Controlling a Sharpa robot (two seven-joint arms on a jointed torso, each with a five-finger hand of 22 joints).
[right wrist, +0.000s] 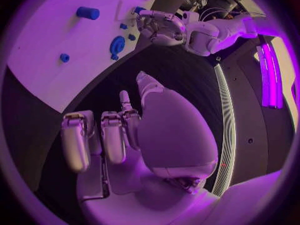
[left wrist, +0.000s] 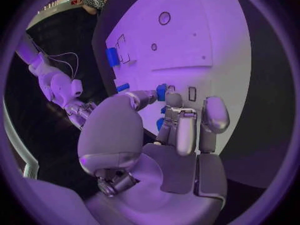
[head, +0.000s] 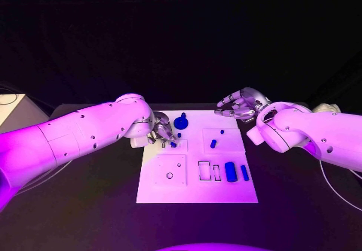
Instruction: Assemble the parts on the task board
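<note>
Two blue cylinders [head: 230,171] lie lengthwise, long axes pointing away from robot.

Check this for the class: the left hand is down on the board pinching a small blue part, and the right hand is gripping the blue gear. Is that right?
Not quite. The right hand holds nothing: in the head view it hovers open off the board's far right corner, and the right wrist view shows its fingers bare. The gear lies on the board near the left hand, which does pinch a small blue part.
</note>
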